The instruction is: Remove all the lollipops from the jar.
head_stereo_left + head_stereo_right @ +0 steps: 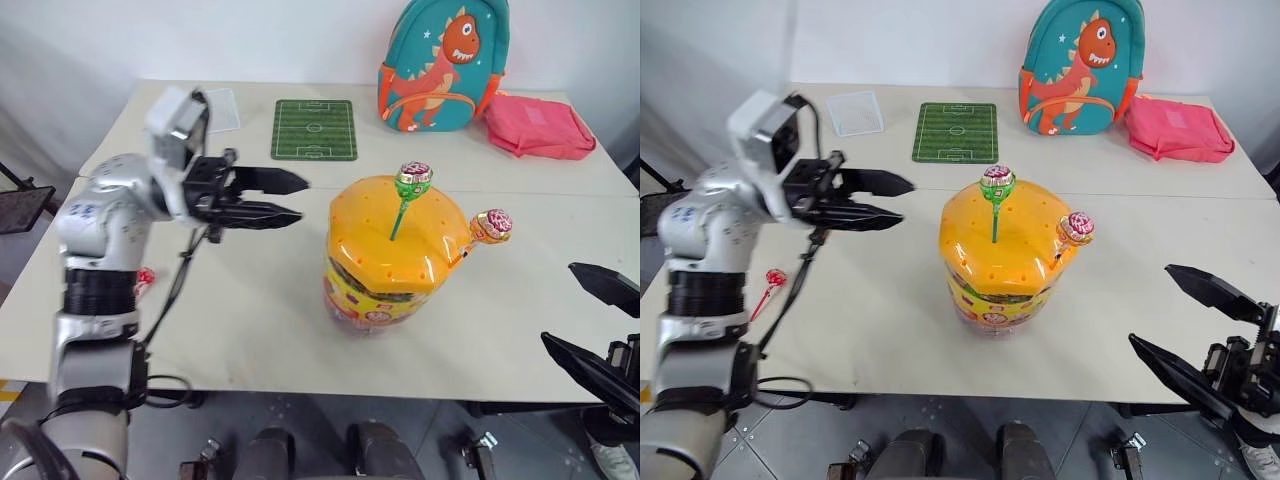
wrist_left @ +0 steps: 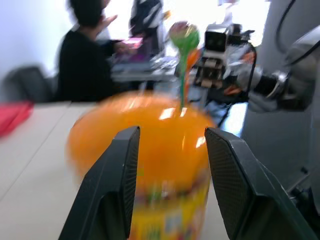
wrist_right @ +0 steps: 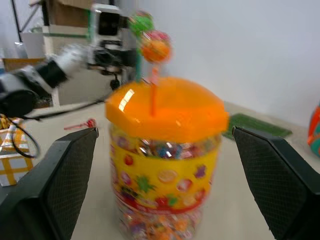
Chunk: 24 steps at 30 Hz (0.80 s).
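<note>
Left tool (image 1: 290,198) half open, empty, beside the jar (image 1: 395,255); right tool (image 1: 1185,325) wide open, empty, near the counter's (image 1: 890,310) front edge

**Orange lid, bright wrappers**

The jar (image 1: 385,270) has a clear body, a domed orange lid (image 1: 395,232) and a yellow-pink fruit-print label. One lollipop (image 1: 413,181) has a green stick, another (image 1: 491,226) an orange one. The backpack (image 1: 440,65) is teal with an orange dinosaur; the pouch (image 1: 538,127) is pink. The football-pitch mat (image 1: 314,129) is green with white lines.
</note>
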Each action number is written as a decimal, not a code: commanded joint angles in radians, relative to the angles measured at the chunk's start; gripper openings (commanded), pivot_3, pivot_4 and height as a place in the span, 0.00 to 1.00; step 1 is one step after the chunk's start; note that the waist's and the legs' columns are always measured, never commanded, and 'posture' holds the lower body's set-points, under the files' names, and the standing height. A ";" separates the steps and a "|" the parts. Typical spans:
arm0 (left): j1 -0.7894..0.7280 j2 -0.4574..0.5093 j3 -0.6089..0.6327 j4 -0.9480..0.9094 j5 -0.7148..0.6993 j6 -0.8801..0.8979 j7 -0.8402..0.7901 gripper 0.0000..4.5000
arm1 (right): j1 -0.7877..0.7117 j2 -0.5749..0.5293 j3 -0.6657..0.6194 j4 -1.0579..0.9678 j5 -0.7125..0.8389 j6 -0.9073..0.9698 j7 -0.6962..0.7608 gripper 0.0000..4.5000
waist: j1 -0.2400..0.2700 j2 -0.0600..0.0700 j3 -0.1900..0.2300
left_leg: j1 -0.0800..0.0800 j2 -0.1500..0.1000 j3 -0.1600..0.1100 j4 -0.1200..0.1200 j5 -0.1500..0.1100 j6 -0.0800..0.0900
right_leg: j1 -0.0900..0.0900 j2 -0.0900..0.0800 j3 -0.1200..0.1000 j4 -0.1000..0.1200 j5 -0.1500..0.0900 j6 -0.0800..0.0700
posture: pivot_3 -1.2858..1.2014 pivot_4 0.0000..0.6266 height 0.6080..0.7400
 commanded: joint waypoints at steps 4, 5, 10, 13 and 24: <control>-0.069 -0.082 -0.042 -0.023 -0.017 0.011 0.038 0.49 | 0.062 0.060 -0.034 -0.040 -0.019 -0.049 -0.017 1.00 | -0.001 0.000 0.000 | 0.003 0.000 0.003 -0.001 0.000 0.000 | 0.000 0.000 0.004 0.000 0.000 0.000 | 0.52 0.24 1.00; -0.075 -0.102 -0.059 -0.021 -0.003 -0.001 0.046 0.49 | 0.061 0.069 -0.027 -0.050 -0.020 -0.054 -0.030 1.00 | 0.000 0.000 0.000 | 0.003 0.000 0.003 -0.001 0.000 0.000 | 0.000 0.000 0.004 0.000 0.000 0.000 | 0.52 0.24 1.00; -0.088 -0.133 -0.120 0.001 0.046 -0.004 0.055 0.49 | 0.066 0.085 -0.015 -0.083 -0.024 -0.071 -0.065 1.00 | 0.000 0.000 0.000 | 0.003 0.000 0.004 -0.001 0.000 0.000 | -0.001 0.000 0.005 -0.001 0.000 0.000 | 0.52 0.24 1.00; -0.097 -0.156 -0.152 0.009 0.055 0.005 0.051 0.49 | 0.077 0.091 -0.010 -0.092 -0.027 -0.082 -0.073 1.00 | 0.001 0.000 0.000 | 0.003 0.000 0.004 -0.001 0.000 0.000 | -0.001 0.000 0.005 -0.001 0.000 0.000 | 0.52 0.24 1.00; -0.116 -0.192 -0.150 0.029 0.052 0.034 0.069 0.01 | 0.095 0.103 0.008 -0.116 -0.030 -0.107 -0.104 1.00 | 0.020 0.000 0.000 | 0.003 0.000 0.005 -0.001 0.000 0.000 | -0.001 0.000 0.006 -0.003 0.000 0.000 | 0.52 0.24 1.00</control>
